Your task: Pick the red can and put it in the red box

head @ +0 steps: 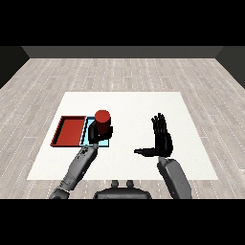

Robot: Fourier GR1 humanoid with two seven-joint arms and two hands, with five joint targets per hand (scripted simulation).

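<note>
The red can [103, 120] stands upright, held over the light blue tray [106, 142]. My left hand [97, 133] is curled round the can's lower part, hiding most of that tray. The red tray [71, 131] lies just left of the can and hand, with nothing in it. My right hand [161, 135] hovers over the table to the right, fingers straight and pointing away, thumb stretched out to the left.
The white table [134, 105] sits on a grey wooden floor. Both trays lie side by side at the table's left. My grey forearms come in from the lower corners.
</note>
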